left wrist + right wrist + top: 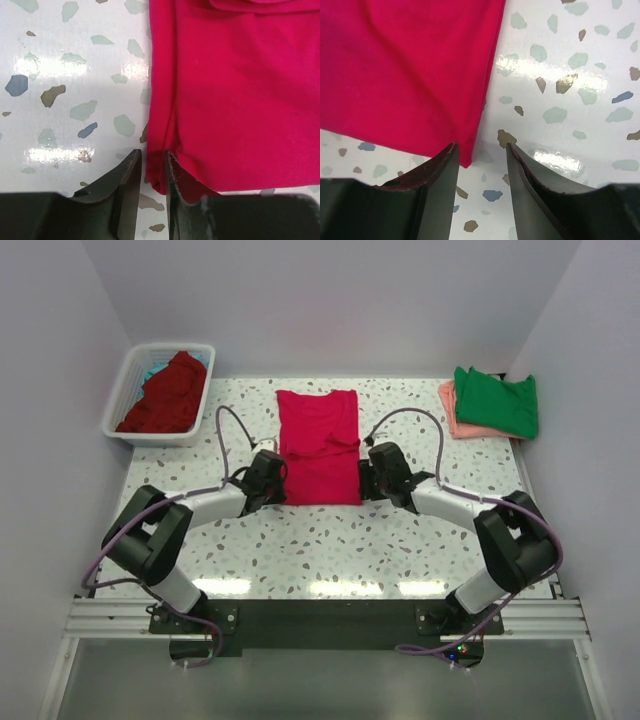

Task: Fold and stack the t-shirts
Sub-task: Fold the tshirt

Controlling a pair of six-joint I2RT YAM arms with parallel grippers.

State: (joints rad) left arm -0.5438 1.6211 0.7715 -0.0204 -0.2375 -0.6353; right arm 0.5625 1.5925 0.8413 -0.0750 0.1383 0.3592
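A crimson-pink t-shirt [318, 445] lies folded into a long rectangle at the table's middle. My left gripper [279, 480] is at its near left corner. In the left wrist view the shirt's [235, 95] folded corner sits between the narrowly parted fingers of that gripper [152, 152]; the cloth touches the right finger and stands apart from the left one. My right gripper [366, 478] is at the near right corner. There the jaws of the right gripper [482, 146] stand partly open, and the shirt's [405, 70] corner tip lies just beside the left finger.
A white slatted basket [120, 405] at the back left holds a dark red shirt [165, 395] over a teal one [152, 372]. At the back right a folded green shirt [497, 400] lies on a salmon-pink one [452, 415]. Walls close three sides.
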